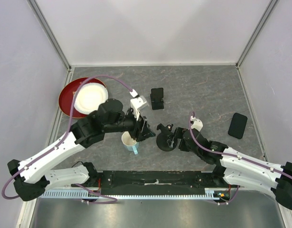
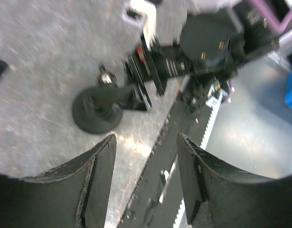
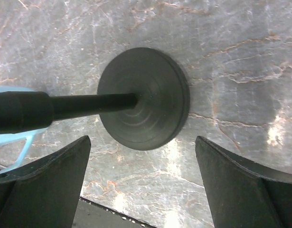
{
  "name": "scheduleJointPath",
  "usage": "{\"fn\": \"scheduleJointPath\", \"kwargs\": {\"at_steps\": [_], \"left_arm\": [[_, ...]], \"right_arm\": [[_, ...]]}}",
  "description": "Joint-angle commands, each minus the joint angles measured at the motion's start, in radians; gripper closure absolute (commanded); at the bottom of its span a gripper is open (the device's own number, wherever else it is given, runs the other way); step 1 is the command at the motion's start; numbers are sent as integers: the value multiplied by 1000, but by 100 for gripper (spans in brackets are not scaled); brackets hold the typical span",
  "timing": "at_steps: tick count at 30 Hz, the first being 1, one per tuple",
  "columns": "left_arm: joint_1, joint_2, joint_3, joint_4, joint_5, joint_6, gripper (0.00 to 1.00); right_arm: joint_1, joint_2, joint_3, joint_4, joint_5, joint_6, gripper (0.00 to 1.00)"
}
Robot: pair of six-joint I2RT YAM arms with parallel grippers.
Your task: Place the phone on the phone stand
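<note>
The microphone stand (image 1: 164, 141), a black round base with a thin post, stands on the grey table (image 1: 207, 90). The phone (image 1: 238, 125) lies flat well to the right of the stand, and no gripper touches it. The right gripper (image 3: 142, 142) is close to the stand on its right side, its fingers spread wide with nothing between them, and the left gripper (image 2: 146, 140) is just left of the stand, also spread and empty, with a white and blue cup (image 1: 130, 141) beside it.
</note>
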Motion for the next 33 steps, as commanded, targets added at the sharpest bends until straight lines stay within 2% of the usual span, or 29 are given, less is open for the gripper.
{"fn": "scheduleJointPath", "kwargs": {"at_steps": [1, 4, 6, 9, 13, 15, 18, 19, 21, 22, 24, 25, 26, 28, 33], "left_arm": [[-3, 15, 142, 7, -159, 13, 35], [-3, 56, 213, 13, -289, 16, 26], [-1, 89, 242, 24, -360, 33, 23], [0, 109, 214, 68, -420, 71, 21], [0, 127, 129, 98, -524, 123, 21], [0, 116, 63, 113, -588, 136, 20], [-1, 96, 23, 127, -587, 129, 20], [-1, 90, 19, 142, -581, 128, 20], [-1, 80, 9, 151, -572, 125, 20], [-1, 78, 7, 152, -572, 123, 20], [-1, 72, -2, 156, -579, 120, 20], [-1, 70, -2, 156, -583, 119, 20], [-1, 67, -4, 159, -586, 119, 20], [-1, 58, -5, 161, -586, 114, 20], [-1, 52, -13, 175, -549, 106, 20]], "right_arm": [[-4, -27, 76, -185, 55, 57, 2], [-7, -24, 118, -326, 213, 157, 2], [-14, -9, 170, -400, 320, 199, 2], [-73, 45, 233, -486, 377, 193, 3], [-302, 154, 308, -490, 330, 74, 4], [-370, 175, 366, -470, 316, -26, 4], [-536, 221, 420, -410, 272, -155, 3], [-665, 252, 426, -363, 238, -183, 3], [-819, 292, 440, -317, 59, -253, 3], [-976, 332, 441, -280, -6, -273, 2], [-1115, 366, 443, -254, -182, -301, 2], [-1233, 390, 440, -237, -225, -328, 2], [-1287, 396, 428, -229, -250, -338, 2], [-1414, 395, 414, -214, -267, -368, 2], [-1515, 376, 371, -162, -150, -433, 2]]}}
